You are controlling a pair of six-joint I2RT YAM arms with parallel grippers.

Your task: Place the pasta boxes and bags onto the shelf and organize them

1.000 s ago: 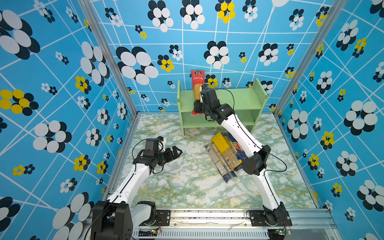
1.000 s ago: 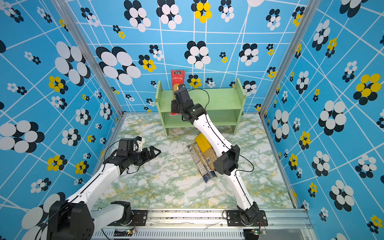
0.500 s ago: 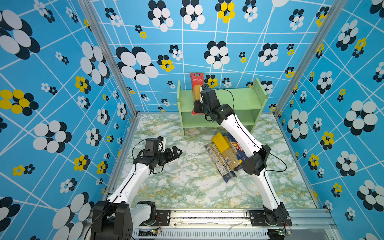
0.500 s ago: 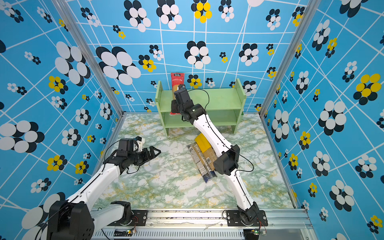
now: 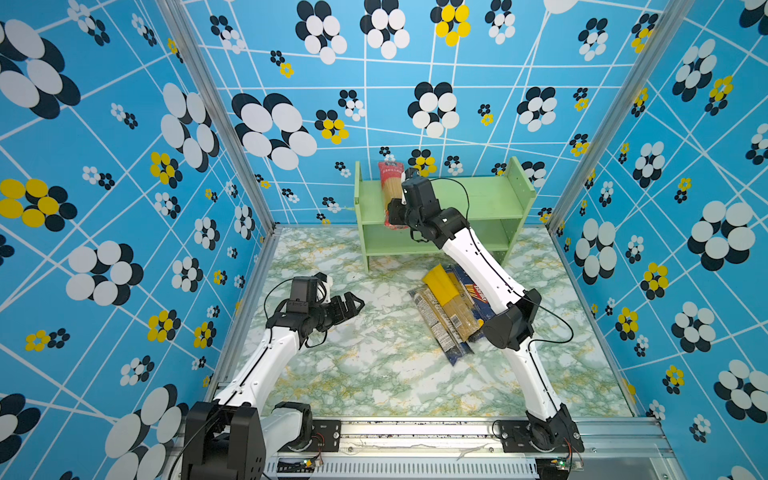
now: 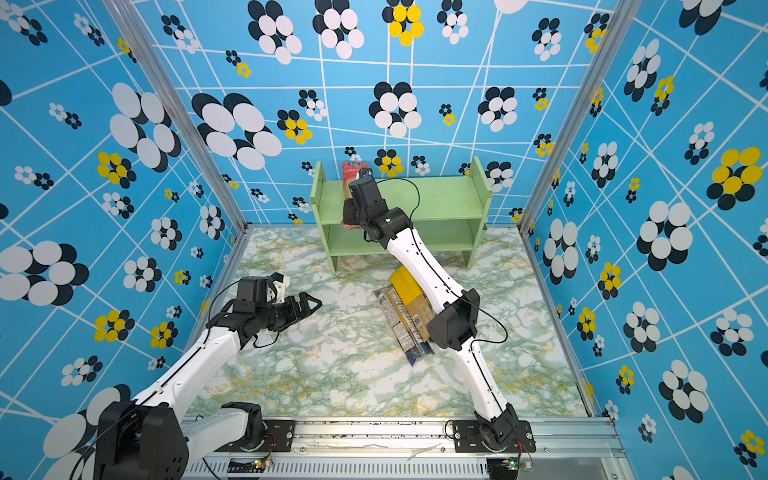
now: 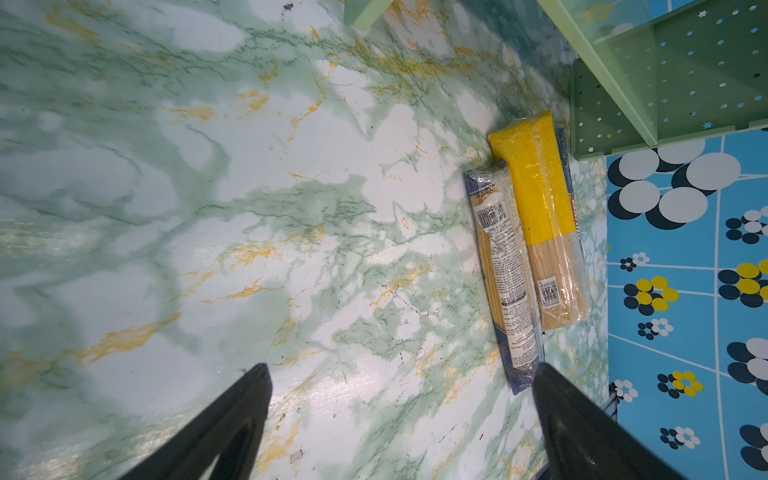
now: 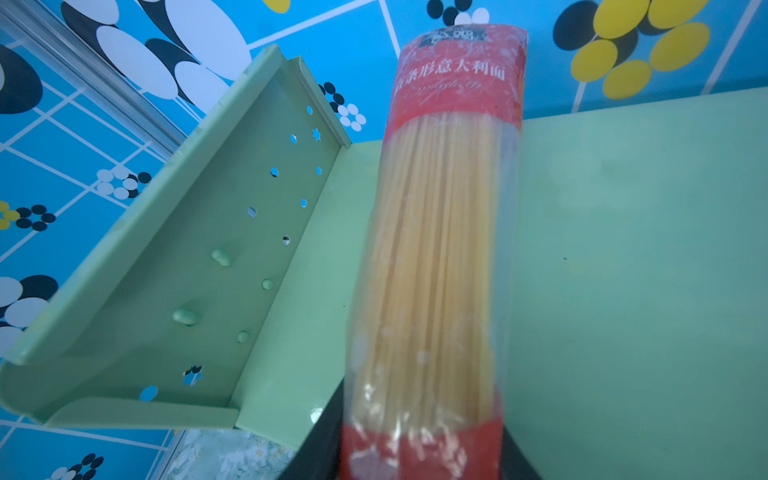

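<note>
Red-ended bag (image 8: 436, 249) slants over shelf (image 5: 478, 199) top tier, left end. Right gripper (image 8: 419, 444) flanks its near end; clamped or released, cannot tell. Left gripper (image 7: 401, 370) spread wide above marble table (image 7: 208, 208), holding nothing.
</note>
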